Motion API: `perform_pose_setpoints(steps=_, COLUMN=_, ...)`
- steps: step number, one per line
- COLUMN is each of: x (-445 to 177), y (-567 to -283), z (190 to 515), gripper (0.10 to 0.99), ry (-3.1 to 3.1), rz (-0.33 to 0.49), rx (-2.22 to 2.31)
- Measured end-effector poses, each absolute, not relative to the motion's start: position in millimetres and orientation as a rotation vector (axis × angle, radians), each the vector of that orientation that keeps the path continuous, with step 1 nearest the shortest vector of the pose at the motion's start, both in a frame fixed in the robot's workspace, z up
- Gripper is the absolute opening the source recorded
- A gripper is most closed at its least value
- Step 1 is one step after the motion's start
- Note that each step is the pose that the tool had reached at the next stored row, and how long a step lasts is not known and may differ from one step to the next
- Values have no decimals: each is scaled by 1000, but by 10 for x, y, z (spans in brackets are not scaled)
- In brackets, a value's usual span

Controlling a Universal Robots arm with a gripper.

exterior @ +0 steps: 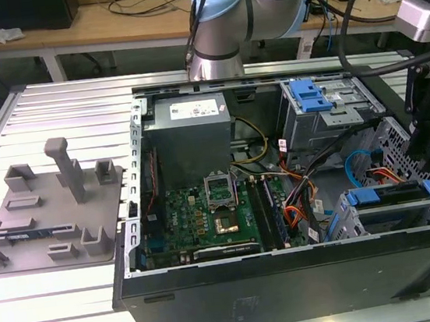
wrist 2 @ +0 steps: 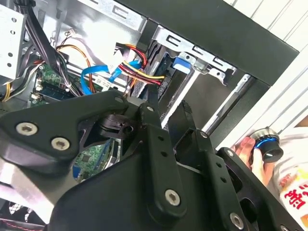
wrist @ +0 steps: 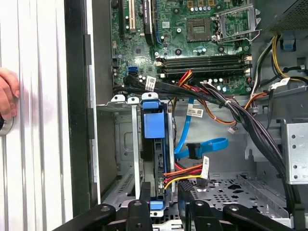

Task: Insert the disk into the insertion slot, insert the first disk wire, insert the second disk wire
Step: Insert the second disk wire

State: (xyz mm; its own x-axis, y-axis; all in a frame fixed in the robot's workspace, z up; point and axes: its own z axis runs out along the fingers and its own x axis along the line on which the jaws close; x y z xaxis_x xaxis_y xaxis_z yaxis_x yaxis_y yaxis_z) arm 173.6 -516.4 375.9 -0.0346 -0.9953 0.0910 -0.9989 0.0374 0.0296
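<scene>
The disk, in its blue carrier, stands edge-on inside the insertion slot, a grey metal cage; the exterior view shows the disk lying in that cage at the case's front right corner. My gripper hovers over the disk's near end, its fingers apart and holding nothing. The first disk wire, an orange-red bundle, runs to the disk's edge beside one finger; I cannot tell whether it is plugged in. The second disk wire, light blue, loops free beside it. Both wires appear beyond the fingers.
A larger cage with a blue latch stands behind the slot. Thick black cables cross the case over the motherboard. A person's hand rests outside the case wall by a round knob. A grey fixture plate lies at the exterior view's left.
</scene>
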Motion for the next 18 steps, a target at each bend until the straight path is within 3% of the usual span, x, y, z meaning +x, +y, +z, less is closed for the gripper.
perform_pose_setpoints(steps=9, x=1736, y=-5149, z=3761, gripper=361, ry=-2190, rz=82, rx=2112)
perform_pose_setpoints(steps=18, x=1674, y=-4722, z=3755, gripper=361, ry=-2138, rz=189, rx=2058)
